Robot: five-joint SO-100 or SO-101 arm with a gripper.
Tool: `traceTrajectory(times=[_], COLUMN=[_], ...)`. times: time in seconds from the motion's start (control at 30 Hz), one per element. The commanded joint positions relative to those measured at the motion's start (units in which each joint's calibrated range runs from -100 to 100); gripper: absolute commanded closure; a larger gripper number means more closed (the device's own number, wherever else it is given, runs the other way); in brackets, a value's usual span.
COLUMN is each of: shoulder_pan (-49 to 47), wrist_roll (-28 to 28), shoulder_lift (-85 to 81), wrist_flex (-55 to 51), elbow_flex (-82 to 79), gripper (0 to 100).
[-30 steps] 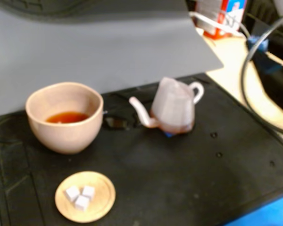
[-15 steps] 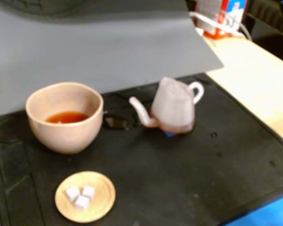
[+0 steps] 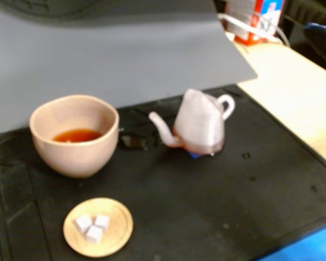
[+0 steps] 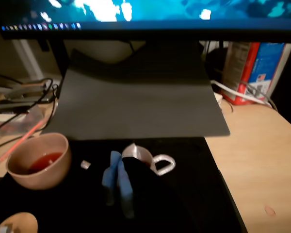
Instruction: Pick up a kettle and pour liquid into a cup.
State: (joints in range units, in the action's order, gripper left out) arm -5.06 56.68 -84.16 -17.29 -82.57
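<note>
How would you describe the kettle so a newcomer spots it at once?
In the fixed view, find the black mat below the grey sheet. Right of the beige cup holding tea stands the kettle. It is the only translucent, faceted cone there, with a thin curved spout towards the cup and a small loop handle on the far side.

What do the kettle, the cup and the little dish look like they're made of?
Kettle: likely translucent plastic, faceted, with dark liquid showing through at its base. Cup: matte beige-pink, maybe ceramic or plastic. Dish: looks like pale wood, though the blur hides any grain.
</note>
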Motion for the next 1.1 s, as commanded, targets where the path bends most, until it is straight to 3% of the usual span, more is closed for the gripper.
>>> traceTrajectory(times=[0.0, 0.2, 0.4, 0.57, 0.8, 1.07], shoulder_pan=[-0.1, -0.1, -0.1, -0.1, -0.1, -0.1], wrist_roll=[0.1, 0.1, 0.1, 0.1, 0.0, -0.4], shoulder_lift=[-5.0, -15.0, -15.2, -15.1, -15.1, -15.1], wrist_flex=[-4.4, -15.5, -17.0, -17.9, -43.2, -53.7], elbow_flex=[3.3, 1.9, -2.7, -17.2, -17.2, -17.2], gripper=[99, 99, 99, 99, 99, 99])
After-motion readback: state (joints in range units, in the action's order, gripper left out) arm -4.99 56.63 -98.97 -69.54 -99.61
